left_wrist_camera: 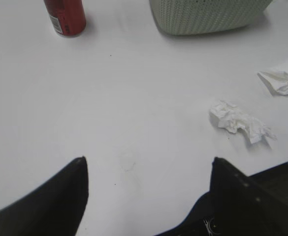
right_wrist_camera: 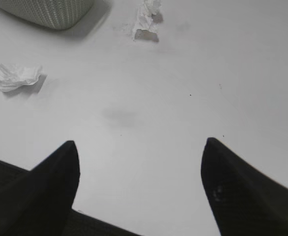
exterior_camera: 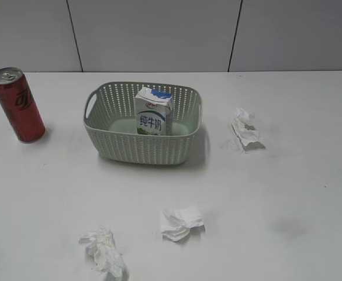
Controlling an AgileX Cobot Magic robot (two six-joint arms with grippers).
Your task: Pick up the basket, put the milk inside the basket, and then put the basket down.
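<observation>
Exterior view: the basket (exterior_camera: 142, 126) sits on the table (exterior_camera: 264, 199) just above the middle of the frame, its long axis running left to right, and the milk (exterior_camera: 153, 111) stands upright inside it, toward the back right. A red can (exterior_camera: 17, 104) stands at the upper left; crumpled tissues (exterior_camera: 181, 223) lie in the lower middle and at the right. Neither arm shows here. Judging by how things lie, the carton is in and the basket is down, so little or nothing of the task seems left.

Left wrist view: the left tool (left_wrist_camera: 148, 196) has its fingers spread wide over bare table, holding nothing. The basket's wall fills the upper right of the frame, well apart from the fingertips, ahead and to the right; the can is at the upper left.

Right wrist view: the right tool (right_wrist_camera: 140, 189) is likewise wide and empty. A corner of the basket shows at the upper left, well apart, ahead and to the left. Neither arm looks clearly nearer.
</observation>
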